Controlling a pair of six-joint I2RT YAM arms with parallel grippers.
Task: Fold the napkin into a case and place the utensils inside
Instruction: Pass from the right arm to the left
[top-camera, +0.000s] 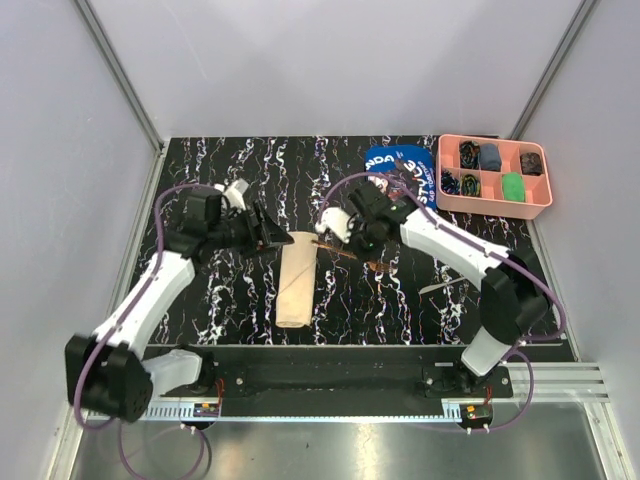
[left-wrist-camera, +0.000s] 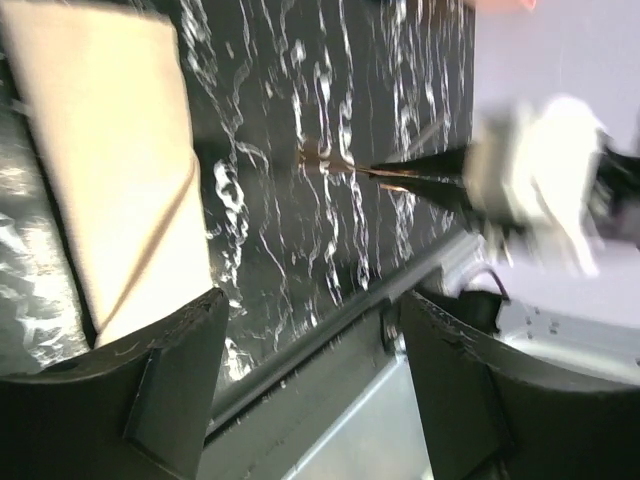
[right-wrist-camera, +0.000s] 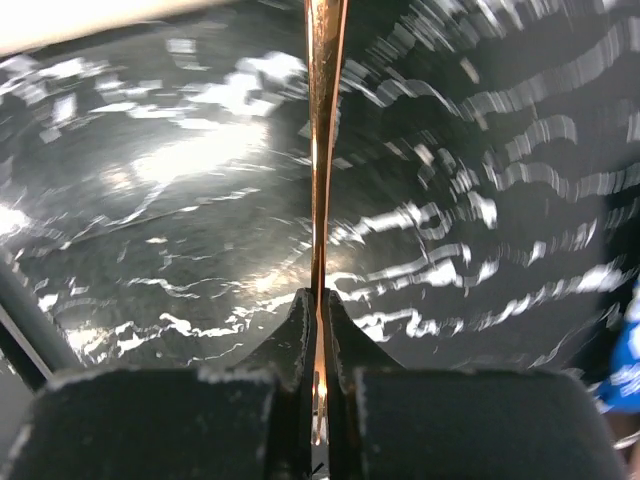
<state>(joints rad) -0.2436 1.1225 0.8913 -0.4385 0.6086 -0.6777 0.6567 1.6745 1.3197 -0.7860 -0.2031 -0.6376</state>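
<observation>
Pinching a thin, stiff copper-coloured utensil (right-wrist-camera: 322, 150) edge-on, our right hand (right-wrist-camera: 320, 310) risks slip, we judge; the left hand (left-wrist-camera: 312, 305) gapes, released, beside the soft case (top-camera: 297, 290), liftable by its top layer.

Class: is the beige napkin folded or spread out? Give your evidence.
Folded. The napkin lies as a narrow oblong; the left wrist view shows a diagonal layer edge across it.

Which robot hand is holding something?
The right gripper: its jaws are shut on a thin copper-coloured utensil. The left gripper has open, empty jaws beside the folded napkin.
</observation>
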